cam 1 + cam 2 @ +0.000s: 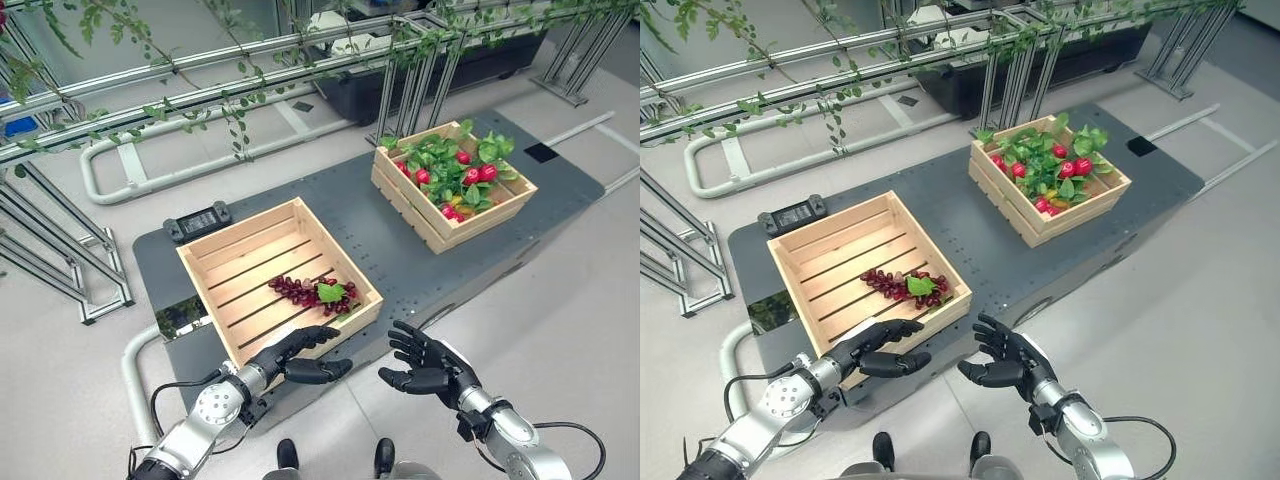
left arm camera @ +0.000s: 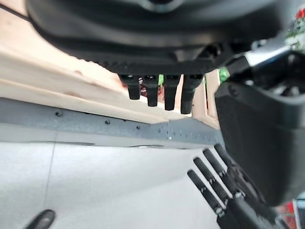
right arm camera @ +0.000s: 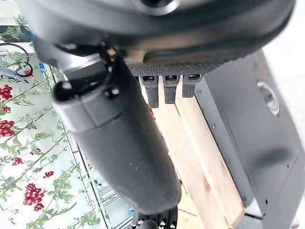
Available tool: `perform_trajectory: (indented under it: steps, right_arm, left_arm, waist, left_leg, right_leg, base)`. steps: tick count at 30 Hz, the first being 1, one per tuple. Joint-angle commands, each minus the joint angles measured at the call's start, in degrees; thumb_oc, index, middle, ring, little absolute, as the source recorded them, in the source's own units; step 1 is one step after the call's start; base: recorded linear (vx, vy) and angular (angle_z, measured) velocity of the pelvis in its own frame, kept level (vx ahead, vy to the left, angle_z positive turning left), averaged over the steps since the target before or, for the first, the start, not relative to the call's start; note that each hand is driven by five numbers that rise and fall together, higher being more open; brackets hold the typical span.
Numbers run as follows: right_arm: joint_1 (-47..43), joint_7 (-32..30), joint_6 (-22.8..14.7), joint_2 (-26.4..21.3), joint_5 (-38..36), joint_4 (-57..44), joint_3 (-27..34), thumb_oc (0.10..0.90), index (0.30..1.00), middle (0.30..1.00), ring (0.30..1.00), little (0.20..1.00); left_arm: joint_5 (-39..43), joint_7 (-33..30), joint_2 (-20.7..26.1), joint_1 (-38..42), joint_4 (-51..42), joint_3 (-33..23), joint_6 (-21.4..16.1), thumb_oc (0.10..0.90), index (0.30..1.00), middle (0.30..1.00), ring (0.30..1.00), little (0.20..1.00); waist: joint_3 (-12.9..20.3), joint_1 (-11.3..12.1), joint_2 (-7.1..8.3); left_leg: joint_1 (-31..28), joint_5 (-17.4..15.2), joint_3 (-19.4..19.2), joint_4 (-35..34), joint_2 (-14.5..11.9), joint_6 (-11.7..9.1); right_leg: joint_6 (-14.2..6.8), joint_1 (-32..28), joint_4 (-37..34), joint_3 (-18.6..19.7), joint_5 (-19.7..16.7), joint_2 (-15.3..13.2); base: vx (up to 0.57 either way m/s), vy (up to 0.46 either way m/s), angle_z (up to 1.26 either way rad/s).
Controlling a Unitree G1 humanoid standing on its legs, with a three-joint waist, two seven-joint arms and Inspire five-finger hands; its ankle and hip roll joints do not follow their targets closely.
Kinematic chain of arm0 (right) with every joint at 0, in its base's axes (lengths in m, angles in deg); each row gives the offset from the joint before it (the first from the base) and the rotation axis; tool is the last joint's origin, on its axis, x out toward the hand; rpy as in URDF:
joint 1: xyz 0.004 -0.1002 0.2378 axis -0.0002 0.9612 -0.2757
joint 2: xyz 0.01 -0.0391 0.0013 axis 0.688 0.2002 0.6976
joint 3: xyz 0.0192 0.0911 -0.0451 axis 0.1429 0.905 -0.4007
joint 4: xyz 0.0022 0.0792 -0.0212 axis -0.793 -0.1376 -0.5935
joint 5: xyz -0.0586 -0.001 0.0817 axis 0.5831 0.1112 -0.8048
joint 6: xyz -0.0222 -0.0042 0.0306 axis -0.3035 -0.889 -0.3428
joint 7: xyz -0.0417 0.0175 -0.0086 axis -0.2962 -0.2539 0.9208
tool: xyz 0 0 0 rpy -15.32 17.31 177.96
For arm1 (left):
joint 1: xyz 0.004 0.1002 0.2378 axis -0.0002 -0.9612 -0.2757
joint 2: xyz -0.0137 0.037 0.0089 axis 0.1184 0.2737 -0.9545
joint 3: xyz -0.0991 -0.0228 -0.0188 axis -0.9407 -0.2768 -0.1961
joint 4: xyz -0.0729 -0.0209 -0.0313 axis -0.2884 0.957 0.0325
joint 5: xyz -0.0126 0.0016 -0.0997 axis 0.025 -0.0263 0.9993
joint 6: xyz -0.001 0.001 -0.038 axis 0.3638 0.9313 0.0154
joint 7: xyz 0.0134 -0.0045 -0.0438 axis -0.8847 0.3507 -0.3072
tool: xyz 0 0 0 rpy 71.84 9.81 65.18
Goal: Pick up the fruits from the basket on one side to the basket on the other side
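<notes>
We see a long dark table (image 1: 400, 250) carrying two wooden crates: the near basket (image 1: 228, 262) at our left, which holds one bunch of dark grapes (image 1: 305, 291) with a green leaf, and the far basket (image 1: 440, 230) at our right, well apart from it and piled with red fruits (image 1: 478, 174) among green leaves. Our left hand (image 1: 300, 355) hovers just outside the near basket's front rim, fingers straight and relaxed, holding nothing; our right hand (image 1: 428, 365) hangs beside it off the table's edge, fingers spread loose and likewise empty. We judge that we stand between transfers, with a pick not yet begun. The next move likely calls for reaching into the near basket with our left hand and closing on the bunch of grapes; the leaf there may hide or snag the grapes. Behind the table runs a metal frame (image 1: 250, 75) draped with a leafy vine (image 1: 190, 110), and a small black device (image 1: 198, 221) sits by the near basket's far corner.
</notes>
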State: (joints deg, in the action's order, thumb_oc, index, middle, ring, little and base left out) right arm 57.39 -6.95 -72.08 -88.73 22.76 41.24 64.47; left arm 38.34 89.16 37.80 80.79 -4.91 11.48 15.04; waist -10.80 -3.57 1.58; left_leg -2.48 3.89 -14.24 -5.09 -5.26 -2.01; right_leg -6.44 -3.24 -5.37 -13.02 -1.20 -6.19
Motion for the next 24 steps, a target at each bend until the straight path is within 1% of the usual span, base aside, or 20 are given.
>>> perform_trajectory:
  steps: [1,2,3,5,6,7,8,9,11,13,14,16,17,18,19,21,22,23,24]
  right_arm:
    - [-0.82,0.83,-5.59,-0.23,-4.65,-5.25,2.73,0.8,0.9,0.9,0.9,0.9]
    - [-0.48,1.28,-5.27,-0.13,-4.83,-5.32,2.97,0.8,0.9,0.9,0.9,0.9]
    - [-0.19,1.42,-5.21,-0.13,-4.68,-5.35,3.25,0.8,0.9,0.9,0.9,0.9]
    - [1.54,2.07,-4.68,0.06,-3.83,-5.48,4.29,0.8,0.9,0.9,0.9,0.9]
    - [1.78,2.2,-4.48,0.08,-3.74,-5.5,4.45,0.8,0.9,0.9,0.9,0.9]
    - [2.77,2.62,-3.79,0.25,-2.95,-5.39,5.04,0.8,0.9,0.9,0.9,0.9]
    - [3.59,3.08,-3.38,0.19,-2.65,-5.49,5.42,0.8,0.9,0.9,0.9,0.9]
    - [4.53,3.1,-2.54,0.04,-1.95,-5.55,5.83,0.8,0.9,0.9,0.9,0.9]
    - [5.21,3.12,-1.85,-0.31,-1.19,-5.24,6.07,0.8,0.9,0.9,0.9,0.9]
    - [6.49,3.02,-0.99,-0.85,-0.96,-4.87,6.34,0.8,0.9,0.9,0.9,0.9]
    - [6.68,3.06,-0.79,-0.92,-0.81,-4.43,6.46,0.8,0.9,0.9,0.9,0.9]
    - [6.8,2.77,0.49,-1.44,-0.43,-3.92,6.14,0.8,0.9,0.9,0.9,0.9]
    - [6.75,2.48,1.09,-1.69,-1.02,-3.22,5.91,0.8,0.9,0.9,0.9,0.9]
    - [6.58,2.23,2.15,-1.75,-2.25,-2.8,5.72,0.8,0.9,0.9,0.9,0.9]
    - [6.51,2.11,3.1,-1.81,-2.65,-2.37,5.32,0.8,0.9,0.9,0.9,0.9]
    - [6.32,2.69,2.46,-2.54,-1.2,-1.54,4.72,0.8,0.9,0.9,0.9,0.9]
    - [5.97,2.81,3.03,-3.16,-2.27,-1.63,4.15,0.8,0.9,0.9,0.9,0.9]
    - [5.68,2.92,3.17,-3.45,-2.45,-1.66,3.87,0.8,0.9,0.9,0.9,0.9]
    - [4.41,3.46,3.53,-4.08,-2.07,-1.42,3.05,0.8,0.9,0.9,0.9,0.9]
  left_arm:
    - [-6.28,-8.04,2.58,3.66,-6.57,-7.95,-12.08,0.8,0.9,0.9,0.9,0.9]
    - [-7.75,-10.25,4.04,3.56,-7.36,-9.57,-13.67,0.8,0.9,0.9,0.9,0.9]
    - [-8.09,-11.16,4.85,3.48,-8.01,-10.72,-14.17,0.8,0.9,0.9,0.9,0.9]
    - [-10.5,-15.17,7.58,2.66,-9.91,-15.54,-17.19,0.8,0.9,0.9,0.9,0.9]
    - [-10.69,-15.48,7.83,2.53,-9.99,-16.0,-17.49,0.8,0.9,0.9,0.9,0.9]
    - [-12.93,-17.49,8.7,1.9,-10.75,-18.0,-18.7,0.8,0.9,0.9,0.9,0.9]
    - [-13.73,-18.35,9.28,1.22,-11.68,-19.29,-18.97,0.8,0.9,0.9,0.9,0.9]
    - [-16.24,-20.15,10.14,0.6,-12.21,-20.63,-19.36,0.8,0.9,0.9,0.9,0.9]
    - [-20.35,-23.6,11.36,0.46,-11.88,-21.32,-19.45,0.8,0.9,0.9,0.9,0.9]
    - [-22.83,-28.13,13.19,0.33,-11.44,-22.39,-18.45,0.8,0.9,0.9,0.9,0.9]
    - [-24.08,-29.34,13.48,0.49,-11.19,-22.65,-18.03,0.8,0.9,0.9,0.9,0.9]
    - [-27.45,-33.04,14.95,1.84,-9.99,-22.15,-15.37,0.8,0.9,0.9,0.9,0.9]
    - [-31.46,-34.7,15.52,2.48,-9.21,-21.92,-13.71,0.8,0.9,0.9,0.9,0.9]
    - [-35.67,-36.02,16.44,3.31,-8.23,-21.0,-11.58,0.8,0.9,0.9,0.9,0.9]
    - [-36.75,-37.15,17.63,4.23,-7.36,-19.65,-9.38,0.8,0.9,0.9,0.9,0.9]
    - [-38.83,-38.92,18.83,6.01,-5.95,-17.71,-6.79,0.8,0.9,0.9,0.9,0.9]
    - [-39.28,-39.47,19.4,7.22,-5.26,-16.12,-5.34,0.8,0.9,0.9,0.9,0.9]
    - [-39.51,-39.77,19.71,7.77,-4.99,-15.41,-4.7,0.8,0.9,0.9,0.9,0.9]
    - [-40.41,-40.75,20.25,9.6,-3.96,-13.45,-3.21,0.8,0.9,0.9,0.9,0.9]
  waist:
    - [4.27,0.22,0.06]
    - [4.47,0.23,0.01]
    - [4.54,0.3,-0.06]
    - [4.99,0.4,-0.15]
    - [5.04,0.37,-0.14]
    - [5.18,0.37,-0.12]
    - [5.27,0.31,-0.06]
    - [5.35,0.16,-0.02]
    - [5.35,-0.13,0.01]
    - [5.3,-0.57,0.15]
    - [5.26,-0.74,0.18]
    - [4.95,-1.27,0.3]
    - [4.8,-1.47,0.34]
    - [4.61,-1.73,0.35]
    - [4.31,-2.03,0.37]
    - [3.47,-2.43,0.42]
    - [2.5,-2.65,0.41]
    - [1.93,-2.72,0.4]
    - [0.44,-2.84,0.41]
  left_leg:
    - [-0.84,-2.3,3.81,0.09,-1.31,-1.69]
    - [-0.86,-2.5,3.94,0.09,-1.07,-1.61]
    - [-0.88,-2.62,4.0,0.09,-0.94,-1.6]
    - [-1.05,-3.23,3.91,0.09,-0.53,-1.46]
    - [-1.05,-3.29,3.9,0.09,-0.5,-1.45]
    - [-1.1,-3.53,3.91,0.09,-0.34,-1.42]
    - [-1.1,-3.67,3.93,0.09,-0.22,-1.42]
    - [-1.07,-3.82,3.81,0.09,-0.06,-1.39]
    - [-1.05,-3.95,3.66,0.09,0.04,-1.35]
    - [-1.11,-4.15,3.46,0.09,0.2,-1.34]
    - [-1.14,-4.23,3.37,0.09,0.22,-1.3]
    - [-1.15,-4.27,3.03,0.09,0.26,-1.24]
    - [-1.1,-4.33,2.9,0.09,0.24,-1.25]
    - [-1.08,-4.33,2.7,0.09,0.19,-1.27]
    - [-1.05,-4.35,2.42,0.09,0.16,-1.24]
    - [-0.9,-4.39,1.77,0.09,0.05,-1.1]
    - [-0.58,-4.15,1.42,0.09,-0.02,-0.99]
    - [-0.28,-3.99,1.28,0.09,-0.05,-0.99]
    - [0.62,-3.51,1.18,0.09,-0.09,-0.98]
  right_leg:
    - [-0.82,1.78,0.37,2.35,-2.3,-0.77]
    - [-0.88,1.8,0.37,2.45,-2.29,-0.87]
    - [-0.91,1.82,0.37,2.47,-2.27,-0.92]
    - [-1.15,1.82,0.37,2.32,-2.18,-1.31]
    - [-1.18,1.82,0.37,2.29,-2.17,-1.36]
    - [-1.34,1.79,0.37,2.25,-2.13,-1.56]
    - [-1.5,1.82,0.37,2.26,-2.15,-1.69]
    - [-1.68,2.0,0.37,2.39,-2.21,-1.82]
    - [-1.9,2.2,0.37,2.52,-2.38,-1.96]
    - [-2.14,2.37,0.37,2.64,-2.43,-2.05]
    - [-2.22,2.4,0.37,2.74,-2.42,-2.06]
    - [-2.37,2.69,0.37,2.93,-2.61,-2.01]
    - [-2.4,2.9,0.37,3.12,-2.67,-1.93]
    - [-2.45,3.07,0.37,3.3,-2.77,-1.9]
    - [-2.55,3.28,0.37,3.4,-2.92,-1.9]
    - [-2.59,4.05,0.79,3.67,-2.92,-1.8]
    - [-2.55,5.01,1.67,4.02,-2.71,-1.72]
    - [-2.52,5.57,2.12,4.12,-2.59,-1.68]
    - [-2.41,7.15,3.23,4.54,-2.32,-1.53]
  base:
    - [0.04,0.101,0.01]
    - [0.04,0.096,0.0]
    - [0.03,0.106,-0.01]
    - [0.03,0.095,0.0]
    - [0.04,0.08,0.01]
    - [0.03,0.062,0.02]
    - [0.04,0.082,0.03]
    - [0.03,0.057,0.02]
    - [0.03,0.043,0.03]
    - [0.05,0.032,0.0]
    - [0.06,0.028,-0.03]
    - [0.05,0.02,-0.02]
    - [0.05,0.015,-0.03]
    - [0.05,0.016,-0.04]
    - [0.04,0.019,-0.08]
    - [0.01,0.025,-0.12]
    - [-0.03,0.029,-0.1]
    - [-0.08,0.044,-0.1]
    - [-0.13,0.039,-0.15]
